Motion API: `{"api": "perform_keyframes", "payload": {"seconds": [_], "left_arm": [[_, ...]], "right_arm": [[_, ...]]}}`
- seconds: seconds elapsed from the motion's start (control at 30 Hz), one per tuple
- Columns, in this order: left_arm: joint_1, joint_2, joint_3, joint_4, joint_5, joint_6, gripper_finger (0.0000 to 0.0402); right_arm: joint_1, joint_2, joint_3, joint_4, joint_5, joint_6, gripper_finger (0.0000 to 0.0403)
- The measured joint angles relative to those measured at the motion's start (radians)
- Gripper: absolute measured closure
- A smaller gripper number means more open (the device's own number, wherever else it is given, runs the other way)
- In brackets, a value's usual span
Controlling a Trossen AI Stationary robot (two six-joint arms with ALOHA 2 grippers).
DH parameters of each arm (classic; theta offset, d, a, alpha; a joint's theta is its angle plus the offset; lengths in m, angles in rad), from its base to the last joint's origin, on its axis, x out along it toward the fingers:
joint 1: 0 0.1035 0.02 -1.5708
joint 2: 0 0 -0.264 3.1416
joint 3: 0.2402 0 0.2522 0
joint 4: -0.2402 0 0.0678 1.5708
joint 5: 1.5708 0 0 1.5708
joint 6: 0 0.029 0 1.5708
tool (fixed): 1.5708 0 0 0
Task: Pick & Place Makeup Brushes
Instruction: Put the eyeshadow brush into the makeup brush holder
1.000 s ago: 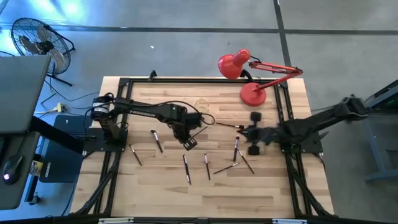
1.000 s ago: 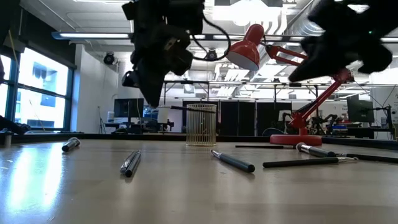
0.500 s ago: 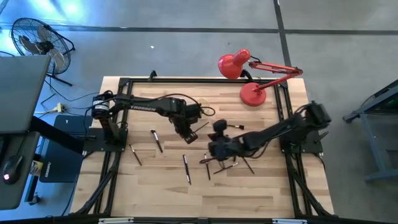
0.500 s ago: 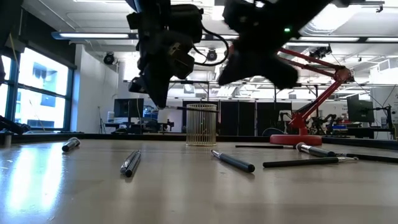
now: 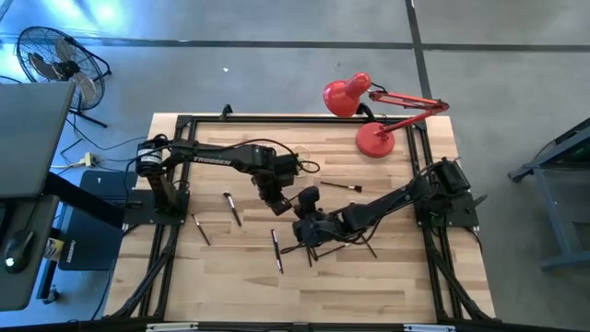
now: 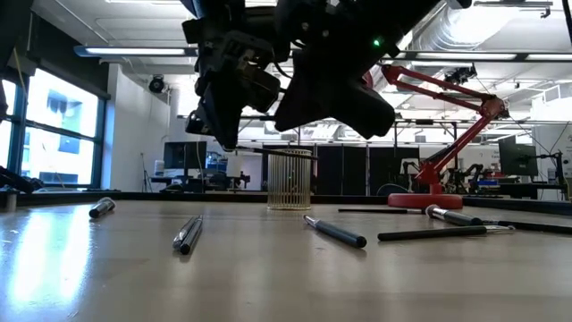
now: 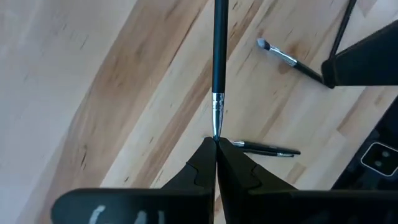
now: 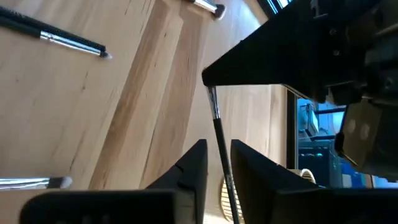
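Low, level view across wooden table (image 6: 268, 268); several brushes (image 6: 334, 232) lying scattered on it; wire cup (image 6: 290, 179) standing behind them; red lamp (image 6: 438, 134) at right; two dark arms (image 6: 286, 63) overlapping above, fingers indistinct.

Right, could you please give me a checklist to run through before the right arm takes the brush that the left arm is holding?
1. Left jaws shut on the held brush: ok.
2. Held brush passes between the right jaws: ok, per the right wrist view.
3. Right jaws closed on it: not ok, gaps show on both sides.
4. Both arms above the loose brushes on the table: ok.
5. Cup upright: ok.
6. Brush seated deep enough in the right jaws: cannot tell.
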Motion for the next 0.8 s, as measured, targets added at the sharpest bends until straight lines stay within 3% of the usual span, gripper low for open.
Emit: {"api": "perform_keyframes", "payload": {"seconds": [0.27,0.57,0.8], "left_arm": [[0.000,0.000,0.000,0.026,0.087,0.010,0.0401],[0.000,0.000,0.000,0.089,0.185,-0.018,0.0401],[0.000,0.000,0.000,0.102,0.191,-0.039,0.0401]], "right_arm": [[-0.010,0.000,0.000,-0.109,0.028,0.008,0.0314],[-0.010,0.000,0.000,-0.127,0.036,0.009,0.0327],[-0.010,0.000,0.000,-0.138,0.034,0.016,0.0350]]}}
